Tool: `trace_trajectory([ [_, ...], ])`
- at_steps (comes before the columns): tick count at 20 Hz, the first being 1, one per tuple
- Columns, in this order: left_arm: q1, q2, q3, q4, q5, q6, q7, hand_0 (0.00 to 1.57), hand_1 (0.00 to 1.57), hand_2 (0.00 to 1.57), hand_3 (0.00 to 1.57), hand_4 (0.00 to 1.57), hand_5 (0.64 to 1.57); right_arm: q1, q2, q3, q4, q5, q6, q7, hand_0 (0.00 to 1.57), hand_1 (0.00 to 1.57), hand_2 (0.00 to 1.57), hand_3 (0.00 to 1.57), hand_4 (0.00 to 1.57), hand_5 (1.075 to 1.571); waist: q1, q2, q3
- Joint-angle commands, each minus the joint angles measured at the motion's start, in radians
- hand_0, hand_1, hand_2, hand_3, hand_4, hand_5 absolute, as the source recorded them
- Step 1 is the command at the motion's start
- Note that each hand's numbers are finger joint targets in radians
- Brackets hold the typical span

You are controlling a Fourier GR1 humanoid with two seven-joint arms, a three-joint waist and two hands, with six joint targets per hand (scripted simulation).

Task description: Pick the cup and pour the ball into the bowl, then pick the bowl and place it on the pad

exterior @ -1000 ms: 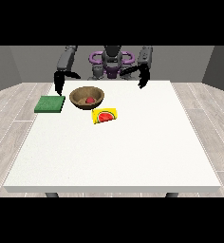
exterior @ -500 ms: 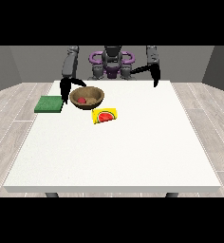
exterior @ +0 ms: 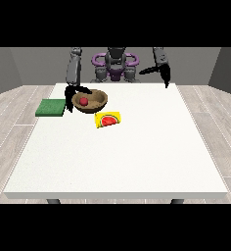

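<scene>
A large white rectangular table (exterior: 117, 162) fills the middle of the room, its dark legs (exterior: 53, 201) just showing under the near edge. Around it lies a pale grey wood-plank floor (exterior: 10, 117). Plain grey walls (exterior: 29, 66) close the far side, evenly lit.

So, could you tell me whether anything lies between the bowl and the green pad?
Only the hand at the view's left, which sits at the bowl's rim on the pad's side. No other object lies between them.
</scene>
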Motion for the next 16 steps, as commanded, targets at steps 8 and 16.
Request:
trace_trajectory([
  [8, -0.025, 0.015, -0.017, -0.102, 0.006, -0.045, 0.012, 0.0, 0.0, 0.0, 0.0, 0.47, 1.564, 0.086, -0.051, 0.018, 0.163, 0.12, -0.266, 0.008, 1.57, 1.57, 1.57, 1.09, 0.85, 1.505, 0.091, 0.098, -0.0021],
  [16, 0.014, -0.032, -0.036, -0.042, 0.007, -0.04, 0.016, 0.0, 0.0, 0.0, 0.0, 0.9, 1.466, 0.059, -0.083, 0.118, 0.092, 0.266, -0.496, 0.237, 1.57, 1.57, 1.57, 1.26, 0.9, 1.566, 0.112, -0.03, -0.0054],
])
